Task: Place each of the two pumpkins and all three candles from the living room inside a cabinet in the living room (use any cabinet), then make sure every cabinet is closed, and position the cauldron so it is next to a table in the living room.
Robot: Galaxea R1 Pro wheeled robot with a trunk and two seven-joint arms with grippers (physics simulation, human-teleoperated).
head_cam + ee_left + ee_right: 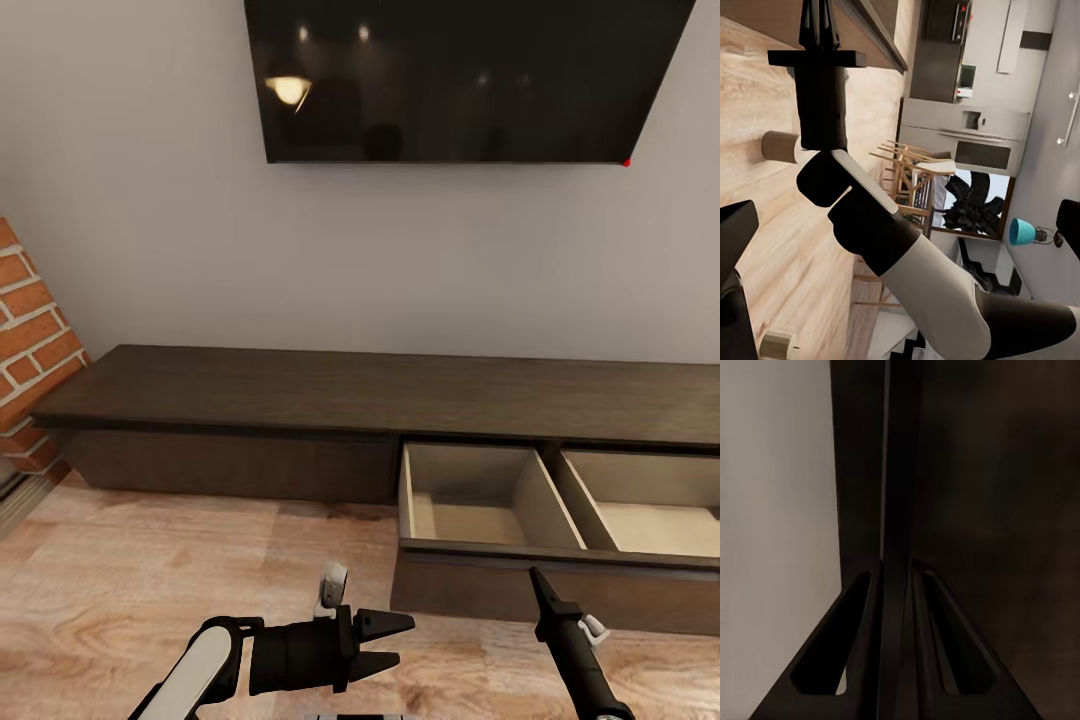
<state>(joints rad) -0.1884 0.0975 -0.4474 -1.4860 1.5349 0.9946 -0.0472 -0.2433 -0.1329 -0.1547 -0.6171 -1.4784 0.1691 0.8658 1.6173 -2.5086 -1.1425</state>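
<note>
Up on the wall hangs a big black TV (470, 75); under it runs the long dark cabinet (300, 395), with one drawer (480, 500) pulled out and bare inside, and another pale opening beside it; no pumpkins or candles can be seen in that drawer. Down low, the left gripper (385, 640) has its jaws apart and holds nothing; the right gripper (537, 580) points at the drawer front with jaws closed on its edge. I think a careless push could slam the drawer while it has nothing inside.
</note>
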